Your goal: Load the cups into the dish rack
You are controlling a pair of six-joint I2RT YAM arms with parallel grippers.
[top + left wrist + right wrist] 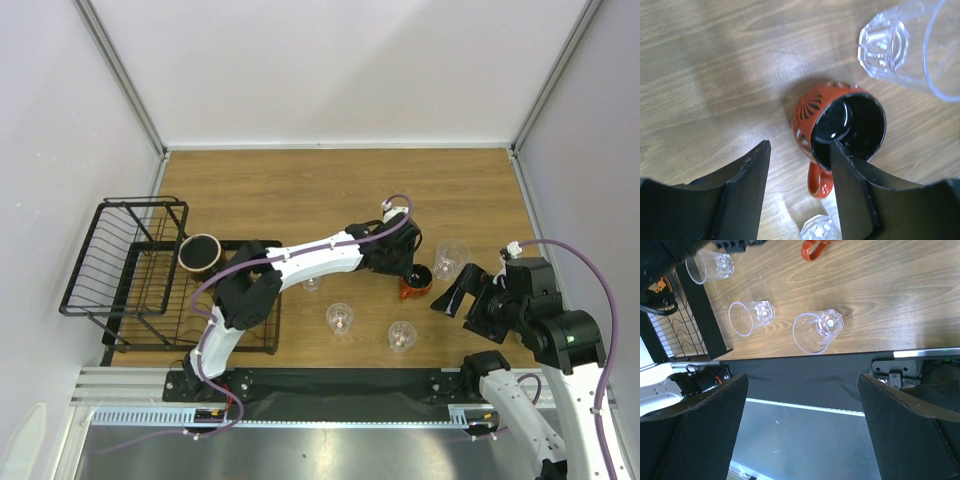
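The orange-red cup point(416, 287) point(816, 115), dark inside, stands upright on the wood. My left gripper point(411, 272) point(800, 145) hovers over it, open. Its right finger point(852, 175) is at the cup's near rim, and the handle point(820, 184) lies between the jaws. The left finger point(747, 172) is clear of the cup. My right gripper point(455, 297) point(802, 380) stands wide open and holds nothing. Clear tumblers point(451, 258) point(340, 318) point(402, 336) stand around it. A dark mug point(200, 253) sits in the black wire dish rack point(110, 262) at the left.
A fourth tumbler point(312, 284) is partly hidden under my left arm. In the right wrist view, tumblers point(817, 330) point(750, 317) stand near the black mat point(805, 377) at the table's front edge. White walls close in the back and sides.
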